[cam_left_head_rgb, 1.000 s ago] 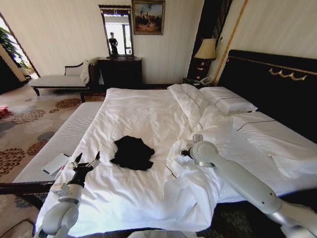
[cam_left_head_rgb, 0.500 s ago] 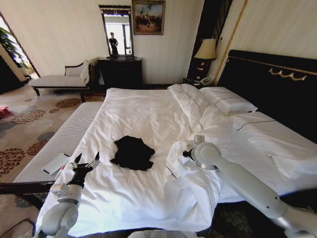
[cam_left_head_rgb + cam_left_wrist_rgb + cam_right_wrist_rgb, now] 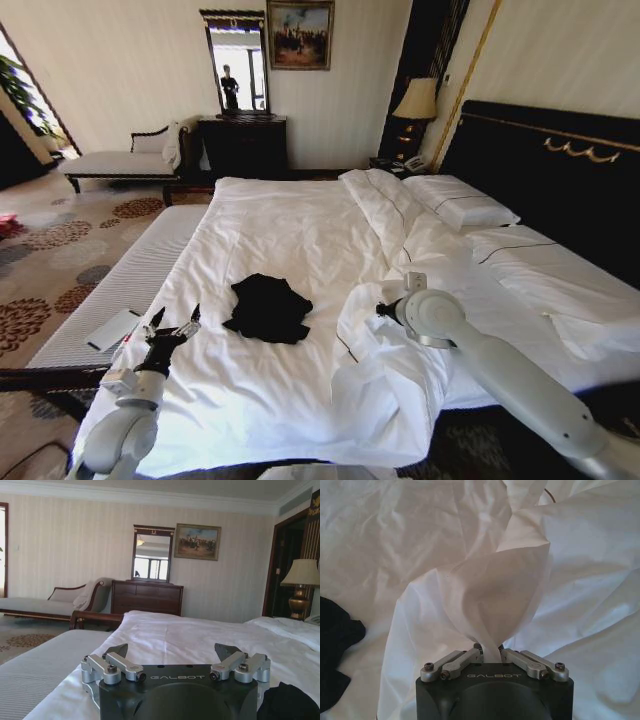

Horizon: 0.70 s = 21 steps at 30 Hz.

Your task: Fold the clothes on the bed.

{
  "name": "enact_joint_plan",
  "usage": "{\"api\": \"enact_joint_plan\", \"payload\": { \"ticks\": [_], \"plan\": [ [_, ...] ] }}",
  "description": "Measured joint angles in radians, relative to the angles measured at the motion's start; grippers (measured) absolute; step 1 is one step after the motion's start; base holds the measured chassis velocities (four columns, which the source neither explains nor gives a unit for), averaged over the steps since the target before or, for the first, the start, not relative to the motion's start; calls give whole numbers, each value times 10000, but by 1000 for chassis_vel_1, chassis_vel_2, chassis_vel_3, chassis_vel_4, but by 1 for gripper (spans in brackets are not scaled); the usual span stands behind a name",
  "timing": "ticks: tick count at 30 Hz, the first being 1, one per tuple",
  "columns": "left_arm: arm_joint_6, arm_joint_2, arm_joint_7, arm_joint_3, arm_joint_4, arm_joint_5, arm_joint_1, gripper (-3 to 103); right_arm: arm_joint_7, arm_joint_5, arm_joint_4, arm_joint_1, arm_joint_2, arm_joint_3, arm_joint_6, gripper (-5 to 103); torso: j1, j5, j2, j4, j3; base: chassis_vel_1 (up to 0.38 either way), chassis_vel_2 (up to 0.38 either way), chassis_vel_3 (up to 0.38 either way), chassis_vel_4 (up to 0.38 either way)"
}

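The clothes (image 3: 267,307) are one black garment, crumpled in a heap on the white duvet of the bed (image 3: 300,230), near its front middle. They also show as a dark patch (image 3: 290,702) beside my left gripper and at the edge of the right wrist view (image 3: 335,660). My left gripper (image 3: 175,325) hovers open over the duvet, left of the clothes, its fingers spread wide (image 3: 171,652). To the right of the clothes, my right gripper (image 3: 381,311) is shut on a raised fold of the duvet (image 3: 490,605), pinched between the jaws (image 3: 490,654).
A grey bench (image 3: 130,275) with a flat white item (image 3: 112,328) runs along the bed's left side. Pillows (image 3: 460,200) and a dark headboard (image 3: 550,160) are at the right. A chaise longue (image 3: 120,160), dresser (image 3: 243,140) and lamp (image 3: 417,100) stand by the far wall.
My right arm has drawn a little to the right and toward me, pulling the pinched duvet fold with it. The left arm and the clothes have not moved.
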Motion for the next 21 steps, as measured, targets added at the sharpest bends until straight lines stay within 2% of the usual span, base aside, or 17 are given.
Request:
{"api": "enact_joint_plan", "payload": {
  "ticks": [3, 5, 7, 8, 9, 11, 13, 18, 19, 21],
  "plan": [
    [0, -16, 0, 73, 28, 7, -40, 97, -408, -235, 504, -1312, -433, 1498, -219, 1, 0, -1, 0, -3, 0, 0, 0, 0, 0],
    [0, -16, 0, 90, 30, 9, -59, 99, -512, -302, 607, -1596, -513, 1853, -251, 1, 0, 0, 1, -2, 0, 0, 0, 0, 0],
    [0, -12, -6, 133, 34, 6, -130, 100, -976, -533, 891, -2652, -729, 3189, -279, 1, 0, -2, 0, -2, 0, 0, 0, 0, 0],
    [0, -12, -6, 133, 34, 6, -130, 100, -976, -533, 891, -2652, -729, 3189, -279, 1, 0, -2, 0, -2, 0, 0, 0, 0, 0],
    [3, -3, -18, 139, 34, 1, -150, 102, -1133, -554, 966, -3073, -793, 3704, -279, 1, 0, -1, 1, -3, 0, 0, 0, 0, 0],
    [8, 20, -26, 138, 33, -26, -173, 100, -1410, -549, 1074, -3895, -918, 4695, -284, 1, 0, -2, 0, -4, 0, 0, 0, 0, 0],
    [9, 28, -27, 133, 33, -49, -177, 97, -1467, -547, 1078, -4057, -943, 4925, -294, 1, 0, -1, 1, -3, 0, 0, 0, 0, 0],
    [29, 46, -43, 109, 4, -99, -204, 100, -1647, -603, 895, -4269, -946, 5492, -298, 1, -1, -2, 0, 2, 0, 0, 0, 0, 0],
    [37, 47, -56, 97, -18, -110, -217, 100, -1853, -777, 858, -4347, -939, 5576, -299, 1, 0, -1, 0, 2, 0, 0, 0, 0, 0],
    [62, 45, -83, 36, -64, -155, -244, 100, -3306, -2803, 703, -4927, -877, 6038, -303, 1, 0, -1, 0, 4, 1, 0, 0, 0, 0]
  ]
}}
